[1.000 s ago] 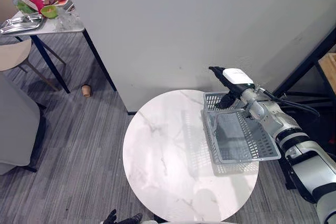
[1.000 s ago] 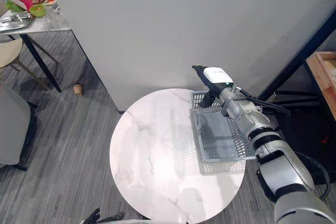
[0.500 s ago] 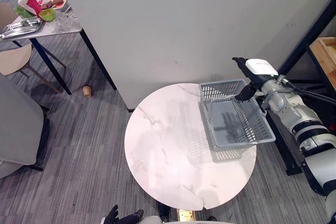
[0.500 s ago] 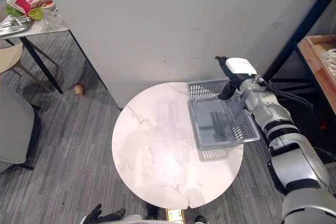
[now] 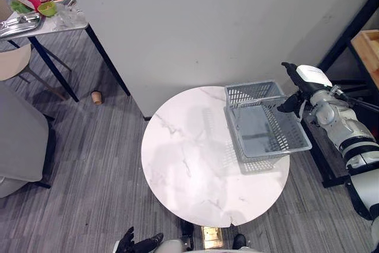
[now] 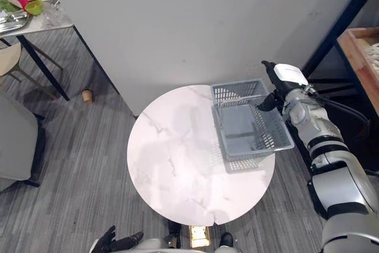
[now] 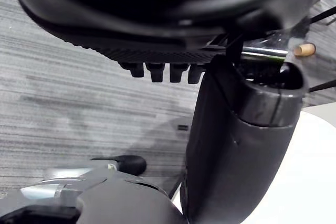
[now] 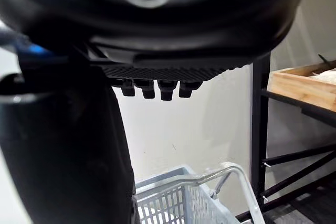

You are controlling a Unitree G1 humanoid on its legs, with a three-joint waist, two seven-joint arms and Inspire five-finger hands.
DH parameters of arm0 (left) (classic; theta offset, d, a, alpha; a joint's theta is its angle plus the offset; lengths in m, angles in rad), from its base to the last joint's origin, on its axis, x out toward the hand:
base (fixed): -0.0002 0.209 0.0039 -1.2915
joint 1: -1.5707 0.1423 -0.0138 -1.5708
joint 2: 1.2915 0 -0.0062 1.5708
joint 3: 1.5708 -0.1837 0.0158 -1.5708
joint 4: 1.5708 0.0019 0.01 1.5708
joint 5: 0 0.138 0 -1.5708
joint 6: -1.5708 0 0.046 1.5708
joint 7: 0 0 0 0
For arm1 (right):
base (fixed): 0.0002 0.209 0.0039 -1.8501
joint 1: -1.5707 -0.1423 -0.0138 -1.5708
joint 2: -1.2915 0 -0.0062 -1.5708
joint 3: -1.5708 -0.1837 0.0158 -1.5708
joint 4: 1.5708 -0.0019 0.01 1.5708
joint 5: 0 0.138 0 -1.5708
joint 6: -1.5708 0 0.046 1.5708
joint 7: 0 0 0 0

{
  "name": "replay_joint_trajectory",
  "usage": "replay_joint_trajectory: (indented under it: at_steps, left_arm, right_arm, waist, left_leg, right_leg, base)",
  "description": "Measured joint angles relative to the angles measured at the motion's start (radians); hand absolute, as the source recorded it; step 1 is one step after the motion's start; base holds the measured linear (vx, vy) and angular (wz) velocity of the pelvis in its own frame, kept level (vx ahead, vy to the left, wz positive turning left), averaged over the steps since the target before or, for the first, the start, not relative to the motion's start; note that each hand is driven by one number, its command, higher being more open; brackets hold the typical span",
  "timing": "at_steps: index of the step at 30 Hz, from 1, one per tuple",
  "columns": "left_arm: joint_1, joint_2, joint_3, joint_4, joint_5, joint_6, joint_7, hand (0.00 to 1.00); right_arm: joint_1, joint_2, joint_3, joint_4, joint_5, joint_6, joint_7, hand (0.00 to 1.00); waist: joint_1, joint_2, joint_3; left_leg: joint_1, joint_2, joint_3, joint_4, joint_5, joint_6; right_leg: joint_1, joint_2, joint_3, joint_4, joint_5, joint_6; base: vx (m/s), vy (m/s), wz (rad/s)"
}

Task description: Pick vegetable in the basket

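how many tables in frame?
2. The round white table in the middle, with a grey basket on its right side; a small table with dishes at far upper left. None look hidden.

Bright, even indoor light from overhead. Round white marble counter (image 5: 189, 164) glows pale, with broad soft-edged shadow across its middle. Grey plastic mesh basket (image 5: 251, 93) throws gridded shadow onto counter at its near side. Close up, dark right hand (image 8: 157, 24) and dark left hand (image 7: 157, 14) sit in deep shade against lit pale wall (image 8: 210, 119) and grey striped floor (image 7: 79, 98).
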Motion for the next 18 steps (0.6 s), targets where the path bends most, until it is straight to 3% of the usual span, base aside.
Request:
replay_joint_trajectory:
  at_steps: [7, 18]
  left_arm:
    - [-0.003, 0.0, -0.02, -0.013, 0.0, -0.007, 0.001, 1.0]
    - [-0.051, -0.012, -0.021, -0.014, -0.022, -0.023, -0.001, 1.0]
  right_arm:
    - [-0.089, 0.008, -0.005, 0.081, -0.002, 0.015, -0.002, 1.0]
    - [-0.153, 0.01, -0.091, 0.228, -0.09, 0.059, -0.008, 1.0]
  waist:
    - [0.011, 0.011, 0.018]
    - [0.014, 0.051, 0.103]
  left_leg:
    - [-0.007, -0.001, -0.025, -0.001, 0.001, -0.002]
    - [-0.071, -0.005, -0.061, -0.001, 0.009, -0.004]
  right_leg:
    - [-0.005, 0.001, -0.02, 0.01, 0.004, -0.005]
    - [-0.062, 0.0, -0.06, 0.02, -0.003, -0.025]
  base:
    - [0.03, -0.017, 0.07]
    - [-0.06, -0.006, 0.06]
